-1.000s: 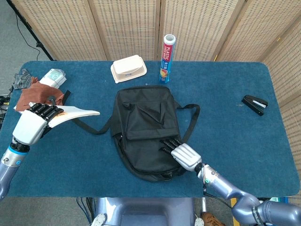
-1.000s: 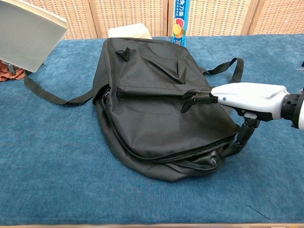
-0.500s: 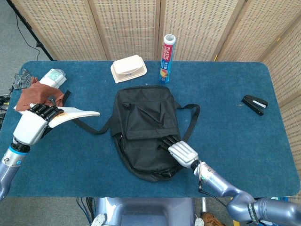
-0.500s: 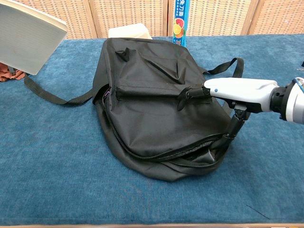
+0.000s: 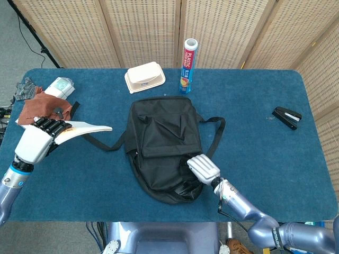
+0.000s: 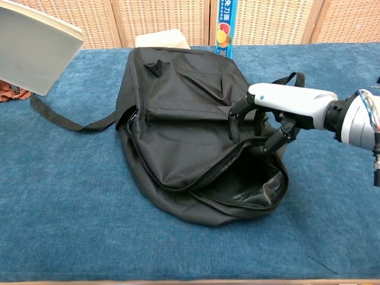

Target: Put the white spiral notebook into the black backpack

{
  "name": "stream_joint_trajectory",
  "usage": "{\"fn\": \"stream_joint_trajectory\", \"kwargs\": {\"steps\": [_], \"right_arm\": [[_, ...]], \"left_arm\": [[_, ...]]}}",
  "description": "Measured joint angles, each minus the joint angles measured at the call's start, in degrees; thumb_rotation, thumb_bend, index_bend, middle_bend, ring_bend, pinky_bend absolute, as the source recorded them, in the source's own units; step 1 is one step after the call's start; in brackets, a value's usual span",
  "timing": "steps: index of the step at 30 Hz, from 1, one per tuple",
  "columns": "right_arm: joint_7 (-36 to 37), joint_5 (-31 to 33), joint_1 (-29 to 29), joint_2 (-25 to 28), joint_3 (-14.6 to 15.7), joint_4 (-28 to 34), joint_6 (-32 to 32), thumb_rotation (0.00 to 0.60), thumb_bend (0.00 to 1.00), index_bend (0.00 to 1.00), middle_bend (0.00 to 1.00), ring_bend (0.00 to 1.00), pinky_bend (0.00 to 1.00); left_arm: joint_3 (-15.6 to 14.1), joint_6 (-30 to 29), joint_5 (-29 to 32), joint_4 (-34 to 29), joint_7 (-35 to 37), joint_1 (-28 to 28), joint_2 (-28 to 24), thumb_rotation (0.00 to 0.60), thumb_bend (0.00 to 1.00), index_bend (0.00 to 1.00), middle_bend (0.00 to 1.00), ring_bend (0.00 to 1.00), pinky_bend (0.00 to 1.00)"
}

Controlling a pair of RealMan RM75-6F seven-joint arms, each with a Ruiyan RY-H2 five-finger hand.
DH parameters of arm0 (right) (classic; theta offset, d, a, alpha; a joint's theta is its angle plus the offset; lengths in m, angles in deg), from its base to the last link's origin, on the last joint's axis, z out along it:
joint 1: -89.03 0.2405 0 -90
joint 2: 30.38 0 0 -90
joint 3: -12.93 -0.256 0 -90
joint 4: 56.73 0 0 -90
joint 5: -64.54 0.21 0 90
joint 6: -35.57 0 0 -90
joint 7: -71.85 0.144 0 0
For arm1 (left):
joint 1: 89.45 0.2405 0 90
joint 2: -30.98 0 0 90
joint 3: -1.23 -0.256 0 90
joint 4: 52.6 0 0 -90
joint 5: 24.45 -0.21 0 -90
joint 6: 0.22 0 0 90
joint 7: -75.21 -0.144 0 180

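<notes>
The black backpack [image 5: 163, 145] [image 6: 190, 124] lies flat in the middle of the blue table. My right hand [image 5: 203, 168] [image 6: 279, 107] grips the upper edge of its zipped mouth and holds it lifted, so a dark gap shows at the near right corner. The white spiral notebook [image 5: 79, 129] [image 6: 35, 53] hangs above the table's left side, held by my left hand [image 5: 38, 138]. In the chest view only the notebook shows, not that hand.
A backpack strap [image 5: 103, 144] runs left toward the notebook. A brown cloth [image 5: 42, 106] and a white roll [image 5: 59, 87] lie far left. A cream lunch box [image 5: 144, 77] and a plastic wrap tube [image 5: 187, 66] stand behind the bag. A black stapler [image 5: 287, 117] rests at right.
My right hand has pulled the backpack's upper flap up and toward the bag's middle, widening the opening. The left hand and notebook have stayed still.
</notes>
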Motion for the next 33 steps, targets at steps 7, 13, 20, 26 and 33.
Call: {"fn": "stream_joint_trajectory", "kwargs": {"steps": [7, 13, 20, 26, 33], "right_arm": [[4.5, 2.5, -0.4, -0.2, -1.1, 1.4, -0.1, 0.6, 0.54, 0.59, 0.44, 0.34, 0.55], [8.1, 10.0, 0.1, 0.5, -4.3, 4.8, 2.0, 0.6, 0.61, 0.59, 0.44, 0.34, 0.55], [7.7, 23.7, 3.0, 1.6, -9.1, 7.2, 3.2, 0.6, 0.64, 0.59, 0.44, 0.34, 0.56], [3.9, 40.3, 8.6, 2.0, -13.6, 7.2, 2.1, 0.6, 0.65, 0.59, 0.44, 0.35, 0.57], [-1.1, 53.3, 15.4, 2.3, -18.1, 3.8, -0.8, 0.6, 0.65, 0.59, 0.44, 0.35, 0.58]], "left_arm": [[-0.3, -1.7, -0.5, 0.7, 1.5, 0.3, 0.6, 0.6, 0.91, 0.74, 0.71, 0.54, 0.57], [-0.5, -7.1, -2.4, 1.1, 3.6, 0.3, 1.7, 0.6, 0.9, 0.76, 0.72, 0.55, 0.58], [-1.1, -15.6, -6.1, 0.8, 5.3, 0.3, 3.5, 0.6, 0.9, 0.76, 0.72, 0.55, 0.59], [-2.4, -20.7, -9.8, -0.2, 5.8, 0.1, 5.1, 0.6, 0.9, 0.77, 0.72, 0.55, 0.59], [-3.7, -23.5, -12.6, -1.9, 5.9, -0.3, 6.0, 0.6, 0.9, 0.77, 0.73, 0.55, 0.59]]}}
